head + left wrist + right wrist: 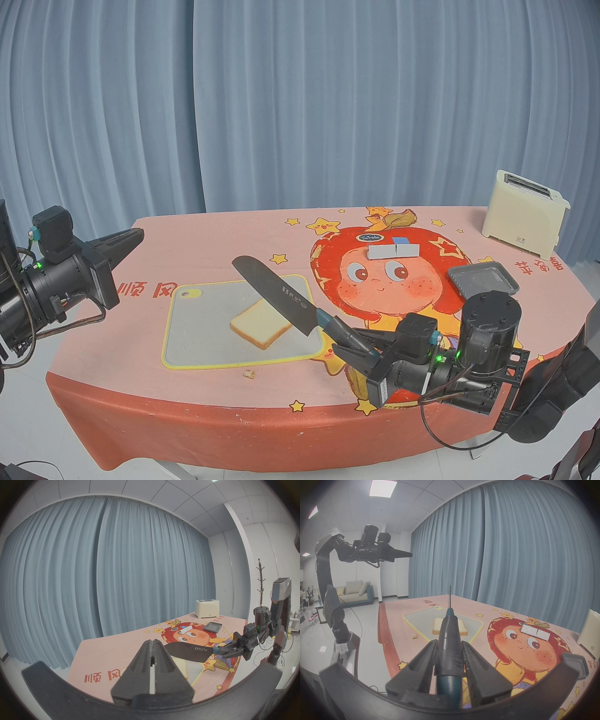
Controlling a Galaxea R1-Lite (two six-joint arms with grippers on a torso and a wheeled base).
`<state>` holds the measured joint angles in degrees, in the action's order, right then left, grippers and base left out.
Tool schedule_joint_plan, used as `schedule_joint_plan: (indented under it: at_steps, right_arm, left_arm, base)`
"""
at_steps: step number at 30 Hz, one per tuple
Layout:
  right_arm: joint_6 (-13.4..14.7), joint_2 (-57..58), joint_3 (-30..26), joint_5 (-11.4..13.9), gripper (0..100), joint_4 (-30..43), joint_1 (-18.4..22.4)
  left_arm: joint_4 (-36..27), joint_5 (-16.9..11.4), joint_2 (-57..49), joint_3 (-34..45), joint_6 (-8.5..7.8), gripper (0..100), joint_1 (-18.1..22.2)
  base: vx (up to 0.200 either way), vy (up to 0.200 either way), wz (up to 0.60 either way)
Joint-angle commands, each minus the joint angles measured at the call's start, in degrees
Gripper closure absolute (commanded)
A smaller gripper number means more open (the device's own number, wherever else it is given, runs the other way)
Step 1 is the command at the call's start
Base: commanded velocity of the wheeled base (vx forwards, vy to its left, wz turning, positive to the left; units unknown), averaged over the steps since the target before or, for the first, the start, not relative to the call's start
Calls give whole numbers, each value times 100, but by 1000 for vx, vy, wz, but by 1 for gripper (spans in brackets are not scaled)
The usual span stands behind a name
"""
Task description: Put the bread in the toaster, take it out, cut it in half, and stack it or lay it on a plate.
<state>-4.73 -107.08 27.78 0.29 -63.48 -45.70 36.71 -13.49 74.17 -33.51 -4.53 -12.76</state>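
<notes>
bread (261,323) | likely soft, light, crush-prone; steady at crust edge | 10 o'clock of right gripper (350,342), clamped on knife (275,290) | left gripper (132,238) pinched closed, empty

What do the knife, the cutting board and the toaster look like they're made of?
The knife has a dark, matte blade, possibly coated steel or ceramic; its teal handle looks plastic. The cutting board is smooth pale grey with a yellow rim, likely plastic. The toaster has a cream shell with a soft sheen, plastic or painted metal.
</notes>
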Motion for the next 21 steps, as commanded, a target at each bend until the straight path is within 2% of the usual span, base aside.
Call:
schedule_joint_plan:
  at_steps: [1,3,4,8,14,18,21]
  right_arm:
    - [7,-111,43,6,100,2,97]
    - [7,-129,43,6,100,2,97]
    - [7,-173,69,6,100,-7,88]
    - [25,-181,96,6,100,-7,26]
    - [25,-181,316,6,100,46,97]
    - [16,-190,773,6,100,538,237]
    - [25,-155,913,15,100,811,264]
  left_arm:
    - [21,-4,45,-41,93,100,-7]
    - [21,-4,36,-33,137,100,-7]
    - [21,-4,45,-68,295,100,-7]
    - [12,-13,80,-367,339,100,-7]
    - [30,-13,282,-375,313,100,-262]
    - [82,-4,564,-639,269,100,-323]
    - [425,14,713,-665,269,100,-314]
  base:
    - [0,0,0]
    - [0,0,0]
    - [0,0,0]
    - [0,0,0]
    - [0,0,0]
    - [0,0,0]
    - [0,0,0]
